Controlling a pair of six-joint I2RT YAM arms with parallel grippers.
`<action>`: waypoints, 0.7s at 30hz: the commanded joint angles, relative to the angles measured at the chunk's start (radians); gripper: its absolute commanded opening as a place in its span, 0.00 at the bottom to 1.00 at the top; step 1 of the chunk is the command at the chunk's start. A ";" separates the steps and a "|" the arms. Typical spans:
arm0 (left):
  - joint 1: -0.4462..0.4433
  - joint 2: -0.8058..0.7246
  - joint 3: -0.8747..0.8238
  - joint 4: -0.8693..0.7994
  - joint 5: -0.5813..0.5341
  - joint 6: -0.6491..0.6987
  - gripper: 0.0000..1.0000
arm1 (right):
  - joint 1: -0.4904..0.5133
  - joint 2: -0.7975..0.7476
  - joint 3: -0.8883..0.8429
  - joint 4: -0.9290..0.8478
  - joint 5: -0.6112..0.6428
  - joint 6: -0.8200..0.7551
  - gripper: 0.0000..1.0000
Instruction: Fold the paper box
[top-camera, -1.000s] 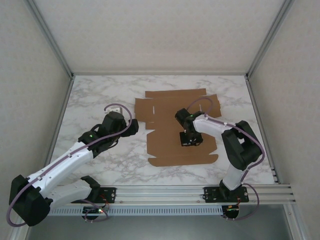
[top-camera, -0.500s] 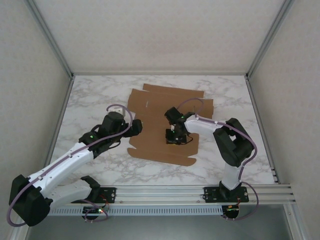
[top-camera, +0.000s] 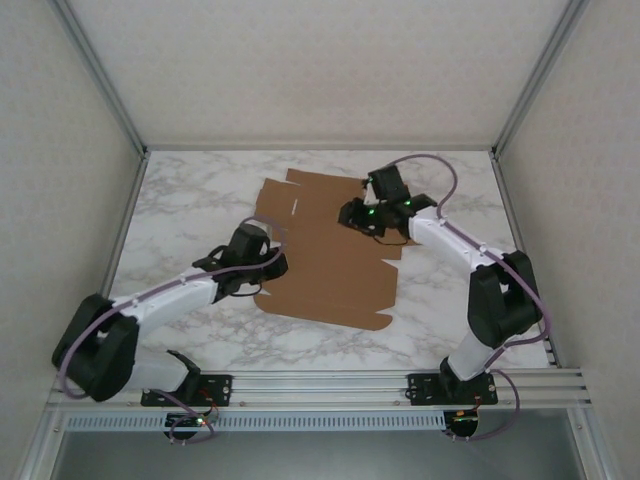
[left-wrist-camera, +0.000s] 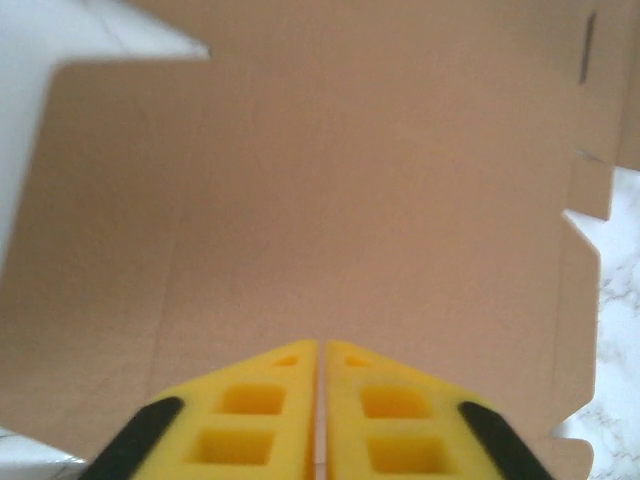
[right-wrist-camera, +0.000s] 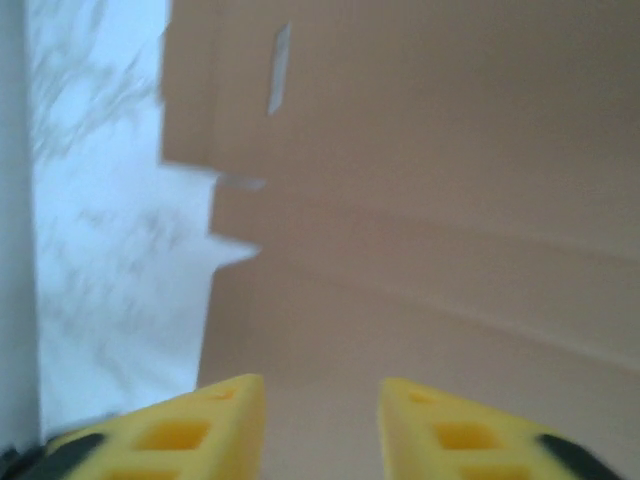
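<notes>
Plain brown paper box against a white table veined with grey marbling; bright yellow fingers with black edging.

Paper box: plain brown cardboard sheet, unfolded and lying flat at centre frame, slightly skewed. Notched flaps along right edge. Thin slit near upper left.

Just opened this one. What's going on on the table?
Two robot arms are working on a flat brown cardboard sheet, an unfolded box, lying on the marble table. The left gripper is at the sheet's left edge with its jaws shut; it is above the sheet, not pinching the edge. The right gripper is over the far right part, jaws slightly apart, holding nothing. The sheet looks unfolded so far.
</notes>
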 joint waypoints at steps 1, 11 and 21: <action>0.002 0.067 -0.016 0.119 0.085 -0.063 0.00 | 0.020 0.043 -0.023 -0.219 0.178 -0.184 0.19; -0.029 0.284 0.110 -0.046 -0.080 -0.026 0.00 | 0.081 0.065 -0.241 -0.195 0.266 -0.182 0.00; 0.034 0.404 0.144 -0.092 -0.145 -0.064 0.00 | 0.233 0.118 -0.314 -0.083 0.084 -0.105 0.00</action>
